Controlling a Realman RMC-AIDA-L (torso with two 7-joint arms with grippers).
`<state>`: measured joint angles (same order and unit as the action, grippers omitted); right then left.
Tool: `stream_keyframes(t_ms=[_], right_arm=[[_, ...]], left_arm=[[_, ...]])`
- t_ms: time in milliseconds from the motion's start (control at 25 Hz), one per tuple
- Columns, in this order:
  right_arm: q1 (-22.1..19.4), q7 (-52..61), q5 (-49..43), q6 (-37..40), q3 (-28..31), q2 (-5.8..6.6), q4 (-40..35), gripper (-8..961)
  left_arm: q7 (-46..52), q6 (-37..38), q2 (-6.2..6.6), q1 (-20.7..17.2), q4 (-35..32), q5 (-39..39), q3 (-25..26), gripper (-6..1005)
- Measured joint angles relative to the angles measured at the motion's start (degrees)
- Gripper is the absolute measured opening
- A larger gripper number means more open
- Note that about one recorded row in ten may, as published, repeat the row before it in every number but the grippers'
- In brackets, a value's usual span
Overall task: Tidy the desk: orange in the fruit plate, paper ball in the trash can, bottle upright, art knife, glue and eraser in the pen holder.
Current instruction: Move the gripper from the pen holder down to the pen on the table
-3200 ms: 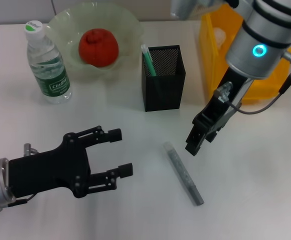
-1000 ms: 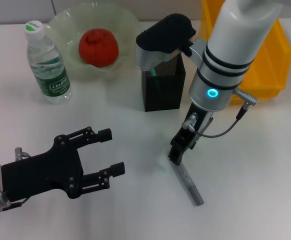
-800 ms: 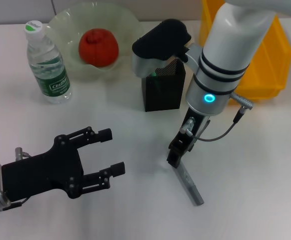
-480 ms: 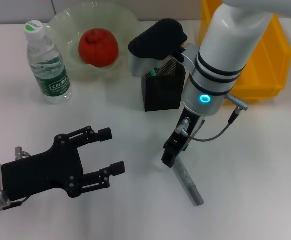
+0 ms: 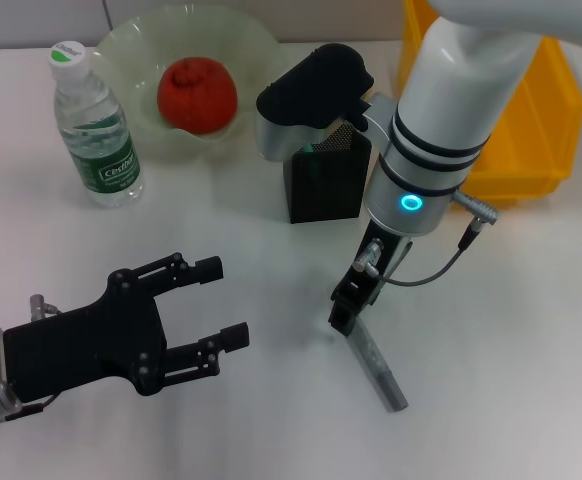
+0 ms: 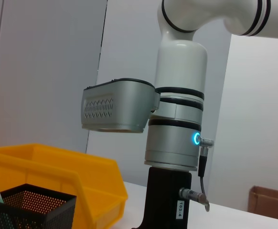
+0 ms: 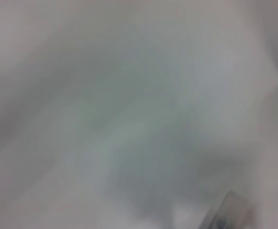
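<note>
A slim grey art knife (image 5: 375,364) lies flat on the white table. My right gripper (image 5: 345,311) is down at its upper end, touching or just above it. My left gripper (image 5: 225,302) hovers open and empty over the table's front left. The orange (image 5: 197,93) sits in the pale green fruit plate (image 5: 131,48). The bottle (image 5: 93,128) stands upright beside the plate. The black mesh pen holder (image 5: 323,190) is partly hidden behind my right wrist, and a green tip shows inside it. The yellow trash can (image 5: 531,130) stands at the back right. Paper ball, glue and eraser are out of view.
In the left wrist view, my right arm (image 6: 176,143) rises to the right of the trash can (image 6: 58,167) and the pen holder (image 6: 29,210). The right wrist view shows only blurred table close up, with a grey bit (image 7: 225,217) at one edge.
My right gripper came away from the trash can side and dropped to the knife's upper end, shifting only slightly in the last second. The left arm drew back a little, still open.
</note>
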<state>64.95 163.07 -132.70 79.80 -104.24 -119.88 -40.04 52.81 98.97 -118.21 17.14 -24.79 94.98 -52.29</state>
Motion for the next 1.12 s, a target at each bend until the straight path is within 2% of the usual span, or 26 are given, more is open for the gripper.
stream_keyframes(t_ms=[640, 1120], right_arm=[[0.0, -0.3, 0.0, 0.0, -2.0, 0.00, 0.1, 405], [0.0, -0.3, 0.1, 0.0, -2.2, 0.00, 0.1, 406]], left_arm=[[-0.1, -0.1, -0.09, 0.0, 0.0, 0.0, 0.0, 768], [-0.1, -0.1, -0.09, 0.1, 0.0, 0.0, 0.0, 768]])
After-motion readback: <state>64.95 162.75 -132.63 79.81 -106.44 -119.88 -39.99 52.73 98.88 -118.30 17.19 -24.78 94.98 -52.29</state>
